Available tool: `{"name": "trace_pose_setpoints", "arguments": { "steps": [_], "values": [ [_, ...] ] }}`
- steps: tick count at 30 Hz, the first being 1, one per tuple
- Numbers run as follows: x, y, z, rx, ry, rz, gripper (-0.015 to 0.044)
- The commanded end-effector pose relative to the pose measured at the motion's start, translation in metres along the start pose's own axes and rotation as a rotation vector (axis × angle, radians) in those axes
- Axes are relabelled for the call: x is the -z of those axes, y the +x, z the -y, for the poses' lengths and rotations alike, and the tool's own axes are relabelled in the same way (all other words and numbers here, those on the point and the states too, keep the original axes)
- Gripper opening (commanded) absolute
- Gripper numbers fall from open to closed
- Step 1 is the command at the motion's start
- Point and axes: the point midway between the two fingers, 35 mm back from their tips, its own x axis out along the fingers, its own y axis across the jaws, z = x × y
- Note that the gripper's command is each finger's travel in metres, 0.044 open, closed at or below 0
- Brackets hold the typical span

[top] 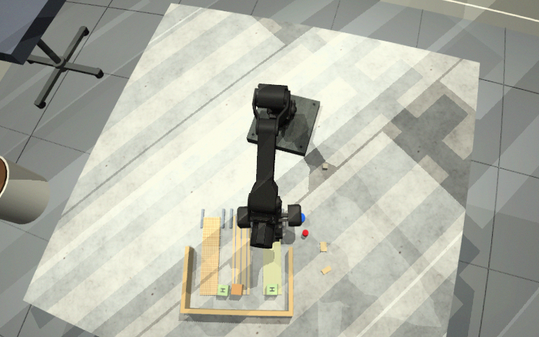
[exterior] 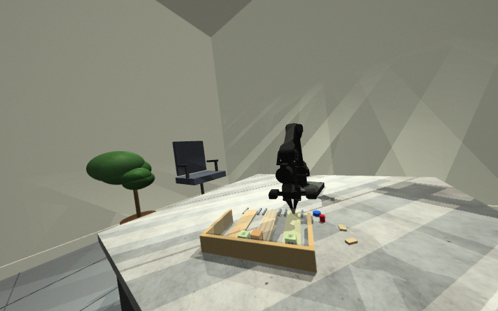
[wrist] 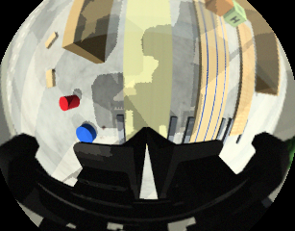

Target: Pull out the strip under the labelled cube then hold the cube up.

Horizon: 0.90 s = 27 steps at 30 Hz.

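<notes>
So, 3 strips (top: pixel 271 267) (exterior: pixel 293 227) (wrist: pixel 147 63), 3 cubes (top: pixel 271 288) (exterior: pixel 290 237) (wrist: pixel 234 14) (2 w/ "H"), tool (top: pixel 262 246) (exterior: pixel 293 212) (wrist: pixel 146 130) pressed tog., nothing btwn.

The black arm (top: pixel 266 154) (exterior: pixel 291 149) reaches out, wrist bent downward, its fingers (exterior: pixel 293 212) apparently shut, tips together.

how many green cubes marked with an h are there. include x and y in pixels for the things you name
2: one on the pale yellow strip (top: pixel 271 267) (exterior: pixel 293 223) (wrist: pixel 148 63), one beside the orange cube (top: pixel 236 289) (exterior: pixel 256 234) (wrist: pixel 219 6).
</notes>
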Motion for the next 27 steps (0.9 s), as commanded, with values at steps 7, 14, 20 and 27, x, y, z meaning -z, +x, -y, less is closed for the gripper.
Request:
{"name": "trace_pose_setpoints", "arguments": {
  "steps": [7,14,20,27],
  "values": [
    [0.0005,0.0027,0.0005,0.004,0.006,-0.003,0.0],
    [0.0005,0.0034,0.0005,0.004,0.006,-0.003,0.0],
    [0.0005,0.004,0.0005,0.004,0.006,-0.003,0.0],
    [0.0003,0.0047,0.0005,0.004,0.006,-0.003,0.0]
  ]
}}
